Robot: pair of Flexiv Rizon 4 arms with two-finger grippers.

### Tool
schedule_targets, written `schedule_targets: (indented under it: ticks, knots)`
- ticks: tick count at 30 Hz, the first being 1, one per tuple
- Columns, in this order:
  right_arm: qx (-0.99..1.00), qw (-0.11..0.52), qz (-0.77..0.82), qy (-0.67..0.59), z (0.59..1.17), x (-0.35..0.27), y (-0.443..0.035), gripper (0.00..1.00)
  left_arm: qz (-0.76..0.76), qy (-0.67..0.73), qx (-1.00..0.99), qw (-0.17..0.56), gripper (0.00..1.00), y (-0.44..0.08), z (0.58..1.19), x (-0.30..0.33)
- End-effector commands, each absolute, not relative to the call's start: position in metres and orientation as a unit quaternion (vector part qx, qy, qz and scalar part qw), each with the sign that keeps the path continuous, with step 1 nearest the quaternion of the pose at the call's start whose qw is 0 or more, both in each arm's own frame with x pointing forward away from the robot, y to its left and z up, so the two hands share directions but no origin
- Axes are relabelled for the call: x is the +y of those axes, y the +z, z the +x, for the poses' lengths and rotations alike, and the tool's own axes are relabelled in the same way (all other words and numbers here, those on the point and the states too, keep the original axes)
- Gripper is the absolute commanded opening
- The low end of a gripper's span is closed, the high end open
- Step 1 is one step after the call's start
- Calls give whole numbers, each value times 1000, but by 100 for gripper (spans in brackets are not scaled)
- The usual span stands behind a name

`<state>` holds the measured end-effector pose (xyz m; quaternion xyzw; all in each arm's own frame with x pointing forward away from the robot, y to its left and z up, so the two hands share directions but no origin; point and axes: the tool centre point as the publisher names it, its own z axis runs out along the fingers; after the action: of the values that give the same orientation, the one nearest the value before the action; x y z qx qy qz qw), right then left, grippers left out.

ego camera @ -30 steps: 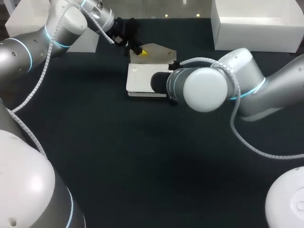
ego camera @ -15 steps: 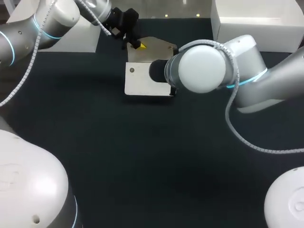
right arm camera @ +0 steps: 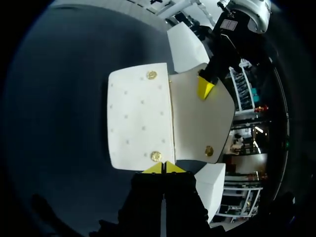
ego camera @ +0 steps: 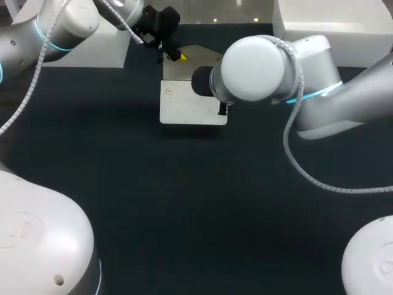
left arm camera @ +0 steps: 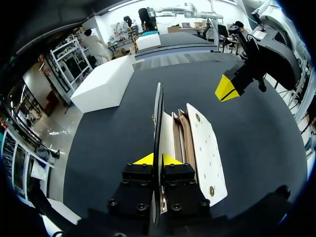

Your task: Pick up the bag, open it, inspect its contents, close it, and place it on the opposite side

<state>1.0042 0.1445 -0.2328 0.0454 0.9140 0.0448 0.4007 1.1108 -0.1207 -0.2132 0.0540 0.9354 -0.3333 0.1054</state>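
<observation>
The white bag point(ego camera: 190, 104) lies at the table's far middle with its flap point(ego camera: 199, 58) raised open. My left gripper point(ego camera: 175, 56) is shut on the flap's edge; in the left wrist view the thin flap point(left arm camera: 158, 118) runs between its tips point(left arm camera: 154, 159), beside the bag's open pockets point(left arm camera: 180, 138). My right gripper point(right arm camera: 164, 168) is shut with its tips together, just off the bag's front panel point(right arm camera: 140, 121) near a gold snap point(right arm camera: 156, 156). I see nothing between its fingers. In the head view my right arm's wrist point(ego camera: 258, 67) hides that gripper.
One white box point(ego camera: 92, 49) stands at the back left behind my left arm. A second white box point(ego camera: 334, 31) stands at the back right. Dark tabletop point(ego camera: 196, 203) stretches in front of the bag.
My right gripper has gone from open to shut, and that arm has risen. The left gripper drew the flap farther back, and the bag's body stayed about where it was.
</observation>
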Motion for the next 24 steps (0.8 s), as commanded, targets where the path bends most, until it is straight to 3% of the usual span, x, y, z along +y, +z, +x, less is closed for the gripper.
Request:
schedule_targets:
  ticks: [1,24]
  knots:
    - [913,402,47,43,1004,146,-234,0,53,-335,935,108,0,-213,1109,-121]
    - [925,375,24,55,1081,160,-244,0,40,-356,930,86,0,-217,1101,-116]
